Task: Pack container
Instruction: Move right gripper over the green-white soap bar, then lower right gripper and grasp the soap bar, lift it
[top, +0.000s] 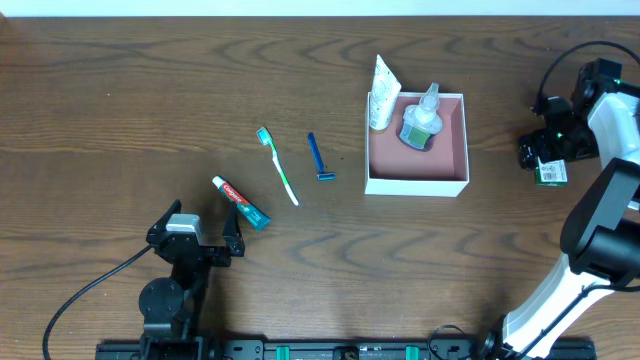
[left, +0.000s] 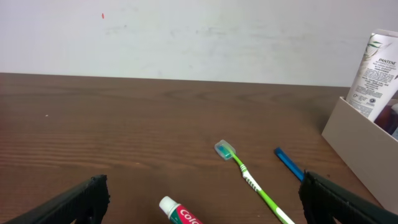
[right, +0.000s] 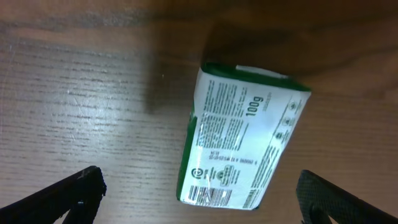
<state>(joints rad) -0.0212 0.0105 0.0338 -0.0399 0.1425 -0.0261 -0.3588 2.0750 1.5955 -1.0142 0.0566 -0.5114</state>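
The container (top: 417, 183), a square white box with a pink inside, stands right of centre and holds a white Pantene tube (top: 382, 93) and a clear bottle (top: 421, 118). Its wall (left: 364, 152) and the tube (left: 375, 74) show in the left wrist view. A green toothbrush (top: 278, 165), blue razor (top: 318, 157) and toothpaste tube (top: 241, 202) lie left of it. My left gripper (top: 205, 243) is open just below the toothpaste (left: 181, 212). My right gripper (top: 548, 150) is open over a green-and-white soap packet (right: 239, 144) at the far right, not touching it.
The toothbrush (left: 252, 182) and razor (left: 288, 163) lie ahead of my left gripper. The soap packet (top: 550, 173) lies near the table's right edge. My right arm (top: 590, 230) reaches up along the right side.
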